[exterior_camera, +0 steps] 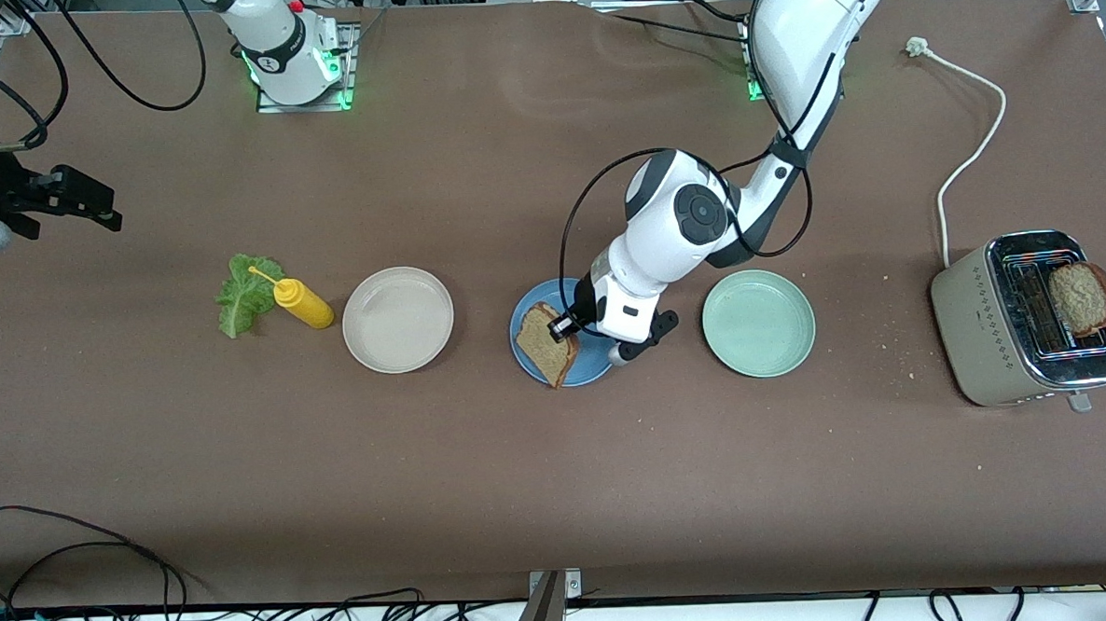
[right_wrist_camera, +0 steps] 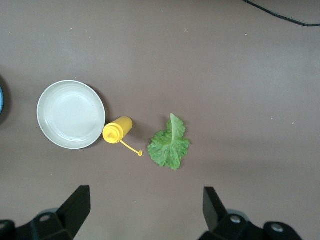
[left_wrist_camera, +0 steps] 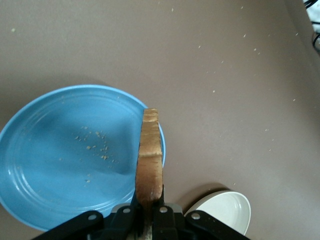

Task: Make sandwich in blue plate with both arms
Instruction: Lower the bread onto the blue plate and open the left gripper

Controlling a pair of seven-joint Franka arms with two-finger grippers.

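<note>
My left gripper [exterior_camera: 568,327] is shut on the edge of a brown toasted bread slice [exterior_camera: 550,343] and holds it tilted over the blue plate [exterior_camera: 595,365]. In the left wrist view the slice [left_wrist_camera: 150,160] shows edge-on between the fingers of the left gripper [left_wrist_camera: 148,202], above the rim of the blue plate [left_wrist_camera: 60,155], which carries only crumbs. A second slice [exterior_camera: 1082,297] stands in the toaster [exterior_camera: 1002,328]. The lettuce leaf [exterior_camera: 244,294] [right_wrist_camera: 170,145] lies flat toward the right arm's end. My right gripper [exterior_camera: 81,196] [right_wrist_camera: 145,210] waits open and empty, high over that end.
A yellow squeeze bottle [exterior_camera: 302,303] [right_wrist_camera: 117,131] lies beside the lettuce. A beige-white plate [exterior_camera: 399,354] [right_wrist_camera: 71,115] [left_wrist_camera: 222,210] sits between the bottle and the blue plate. A pale green plate [exterior_camera: 759,323] sits between the blue plate and the toaster. The toaster's white cable [exterior_camera: 970,138] trails toward the bases.
</note>
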